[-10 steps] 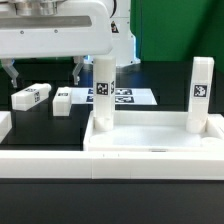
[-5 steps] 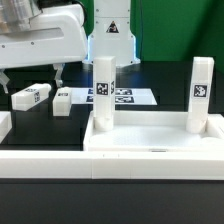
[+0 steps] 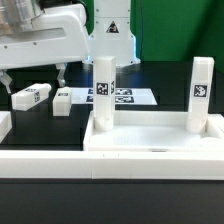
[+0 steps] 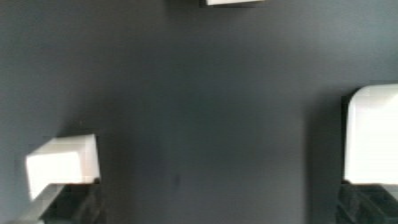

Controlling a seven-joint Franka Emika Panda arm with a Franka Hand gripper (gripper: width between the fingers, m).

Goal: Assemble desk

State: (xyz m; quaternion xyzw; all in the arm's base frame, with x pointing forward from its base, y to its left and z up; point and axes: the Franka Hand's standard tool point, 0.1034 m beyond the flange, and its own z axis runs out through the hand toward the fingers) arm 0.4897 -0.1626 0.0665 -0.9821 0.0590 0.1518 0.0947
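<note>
The white rimmed desk top [image 3: 150, 138] lies in the foreground. Two tagged legs stand upright in its back corners, one [image 3: 103, 90] toward the exterior view's left and one [image 3: 200, 95] toward its right. Two loose tagged legs [image 3: 32, 96] [image 3: 62, 101] lie on the black table at the left. My gripper [image 3: 32, 78] hangs open and empty just above and behind these loose legs. In the wrist view the gripper [image 4: 217, 208] shows only dark table between its jaws. White parts [image 4: 63, 162] [image 4: 374, 130] lie to either side; I cannot tell which parts they are.
The marker board [image 3: 128, 96] lies flat behind the desk top. A long plain white rail [image 3: 40, 165] runs along the front at the left. Another white piece [image 3: 3, 124] sits at the left edge. A further white part [image 4: 231, 3] touches the wrist view's border.
The arm and gripper have moved toward the exterior view's left, staying above the two loose legs. They are still moving slowly.
</note>
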